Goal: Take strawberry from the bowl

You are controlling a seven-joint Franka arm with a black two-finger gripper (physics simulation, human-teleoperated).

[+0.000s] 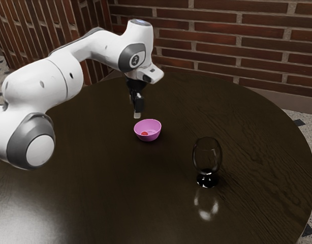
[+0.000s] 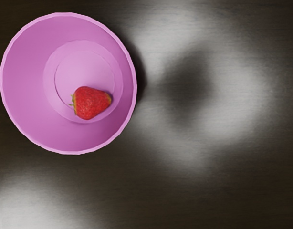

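Strawberry (image 2: 91,102) lies inside the pink bowl (image 2: 25,86), likely light and easily bruised; I should pinch its middle gently. Whether my end effector (image 1: 137,113) is released or clenched, I cannot tell.

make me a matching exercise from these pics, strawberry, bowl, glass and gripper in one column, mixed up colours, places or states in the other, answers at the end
Column 1
1. strawberry
2. bowl
3. glass
4. gripper

Column 2
A. see-through, standing upright
B. black, up in the air
C. red, lying inside another item
D. pink, round, open at the top

Right pairs: 1-C, 2-D, 3-A, 4-B
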